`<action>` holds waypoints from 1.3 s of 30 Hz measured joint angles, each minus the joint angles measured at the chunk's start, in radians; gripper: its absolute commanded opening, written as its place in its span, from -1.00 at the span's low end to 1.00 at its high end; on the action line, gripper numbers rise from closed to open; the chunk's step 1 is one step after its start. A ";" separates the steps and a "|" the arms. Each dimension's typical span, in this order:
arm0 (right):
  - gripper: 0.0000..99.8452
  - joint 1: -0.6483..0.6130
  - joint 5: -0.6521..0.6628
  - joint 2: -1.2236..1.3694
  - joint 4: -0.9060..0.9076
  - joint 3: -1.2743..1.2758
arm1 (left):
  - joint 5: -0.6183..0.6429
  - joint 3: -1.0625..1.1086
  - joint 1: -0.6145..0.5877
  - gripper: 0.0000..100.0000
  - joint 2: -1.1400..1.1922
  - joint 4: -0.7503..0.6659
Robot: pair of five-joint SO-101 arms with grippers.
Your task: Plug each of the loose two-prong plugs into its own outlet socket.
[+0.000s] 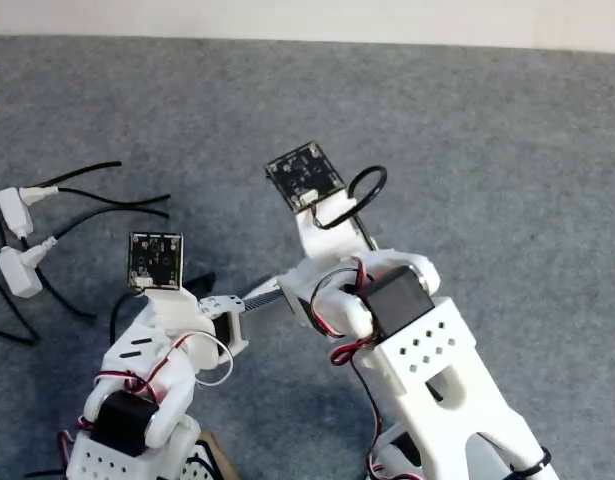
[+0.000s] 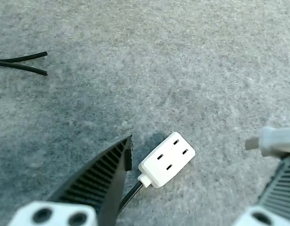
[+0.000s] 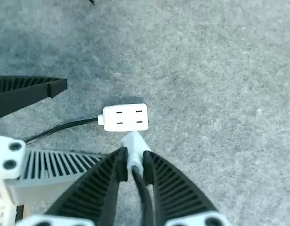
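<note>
Between the two arms, low on the grey carpet [image 1: 487,150], lies the white outlet socket [image 3: 125,117], its slotted face turned up toward the wrist cameras and its black cord [image 3: 64,127] trailing away across the pile. The right gripper [image 3: 133,157] is clamped on a white plug [image 3: 132,141], whose own cable runs back between the closed fingers; the plug is held well above the carpet, off to one side of the socket, and I cannot tell from these views how its prongs line up with the slots. The left gripper [image 2: 208,153] stands wide apart, holding nothing, one black finger close beside the socket and the other well off on the far side. Both parts look like light, hard, smooth plastic. The plug is small enough to swivel in a pinch, so a grip across its flat sides, close behind the prongs, seems best. The socket will probably skate over the carpet under any push, its limp cord giving no anchor, so it likely needs bracing by its two long sides, leaving the face free. Crowding is the main trouble: the left finger beside the socket and the right fingers share little room. Close together at the table's left edge lie two white outlet sockets, each with a plug already in it, amid loose cord ends [image 2: 22,63].
</note>
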 measured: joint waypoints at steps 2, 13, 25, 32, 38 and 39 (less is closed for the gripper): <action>-0.99 0.000 0.000 0.000 0.002 0.000 | 0.000 0.000 0.000 -0.15 0.000 0.000; -0.99 0.000 0.051 0.000 0.029 0.000 | 0.000 0.002 0.000 -0.15 0.003 0.000; -0.99 0.068 -0.057 0.000 -0.028 0.000 | 0.002 0.002 -0.003 -0.15 0.003 0.000; -0.99 0.071 -0.080 0.172 -0.060 -0.014 | 0.002 0.002 -0.127 -0.15 0.003 -0.032; -0.99 0.063 -0.080 0.293 -0.068 -0.078 | 0.003 -0.161 -0.387 -0.15 0.075 -0.051; -0.99 0.052 -0.080 0.307 -0.069 -0.084 | 0.003 -0.199 -0.405 -0.15 0.120 -0.049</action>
